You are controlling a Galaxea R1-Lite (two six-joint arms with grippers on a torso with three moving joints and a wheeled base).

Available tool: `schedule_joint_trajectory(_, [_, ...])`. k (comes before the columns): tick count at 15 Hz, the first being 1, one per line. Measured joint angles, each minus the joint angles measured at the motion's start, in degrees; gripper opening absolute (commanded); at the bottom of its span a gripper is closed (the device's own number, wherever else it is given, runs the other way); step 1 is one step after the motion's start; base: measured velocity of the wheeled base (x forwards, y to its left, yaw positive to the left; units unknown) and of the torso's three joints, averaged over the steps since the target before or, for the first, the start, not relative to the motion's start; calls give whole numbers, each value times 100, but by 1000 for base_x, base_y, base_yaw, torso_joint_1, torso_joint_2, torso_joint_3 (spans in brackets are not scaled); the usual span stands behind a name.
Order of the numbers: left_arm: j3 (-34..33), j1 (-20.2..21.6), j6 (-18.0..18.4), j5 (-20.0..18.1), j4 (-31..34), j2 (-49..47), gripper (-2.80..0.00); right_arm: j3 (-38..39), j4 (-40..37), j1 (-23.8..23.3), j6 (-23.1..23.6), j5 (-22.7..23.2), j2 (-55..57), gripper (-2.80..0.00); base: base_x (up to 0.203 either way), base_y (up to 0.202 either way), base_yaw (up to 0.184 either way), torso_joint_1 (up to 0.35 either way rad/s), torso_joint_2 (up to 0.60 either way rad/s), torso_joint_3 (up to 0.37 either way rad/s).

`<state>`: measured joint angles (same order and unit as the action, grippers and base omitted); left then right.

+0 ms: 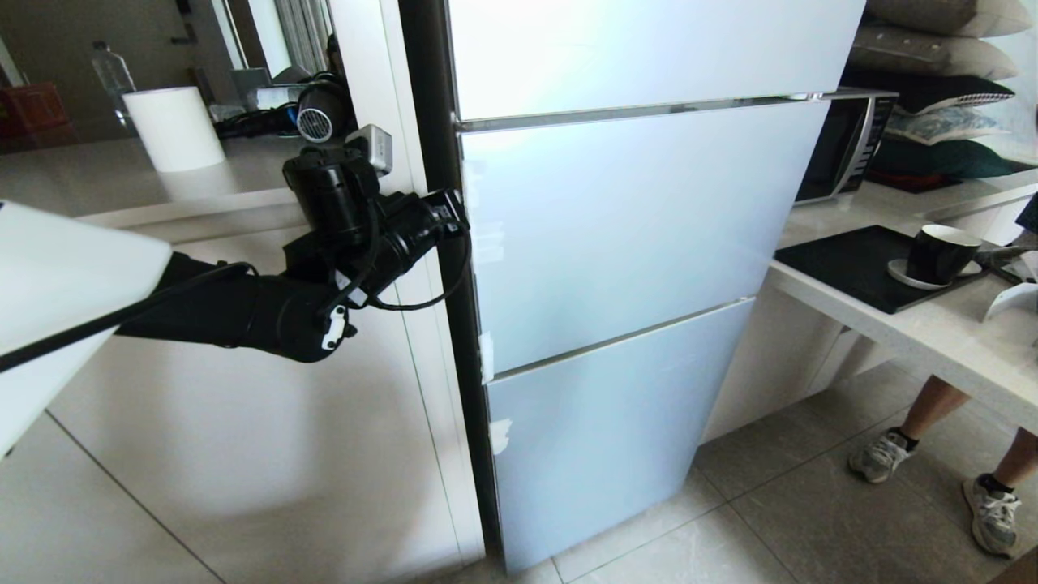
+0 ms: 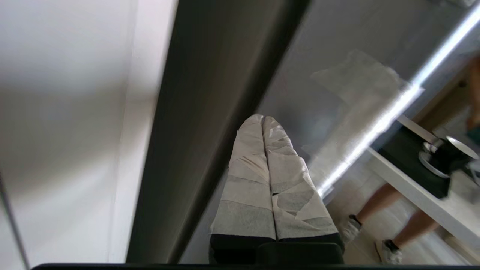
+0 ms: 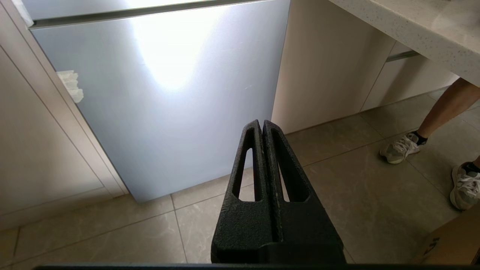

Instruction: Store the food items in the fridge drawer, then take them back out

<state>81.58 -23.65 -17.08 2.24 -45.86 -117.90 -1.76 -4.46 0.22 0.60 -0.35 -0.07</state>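
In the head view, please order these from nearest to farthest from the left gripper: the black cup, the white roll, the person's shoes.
From the left gripper at the fridge's edge:
1. White roll, on the counter behind the arm.
2. Black cup, on the right counter.
3. Person's shoes, on the floor, far right; close to the cup's rank.

The head view looks down on the closed fridge (image 1: 616,243) from the front. The left wrist view sits close against its left edge; the right looks low and near — all three share the person's shoes (image 3: 401,150).
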Motion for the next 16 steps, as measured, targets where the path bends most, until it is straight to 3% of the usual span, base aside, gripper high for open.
schedule_joint_trajectory(8, [-195,-90,-4,-599,-16,-22,-280,0,2,0,0,2,0,-280,0,0,0,0,0,0])
schedule_joint_trajectory(16, [-426,-462,5,-717,29,67,-280,0,0,-1,-2,2,0,-280,0,0,0,0,0,0])
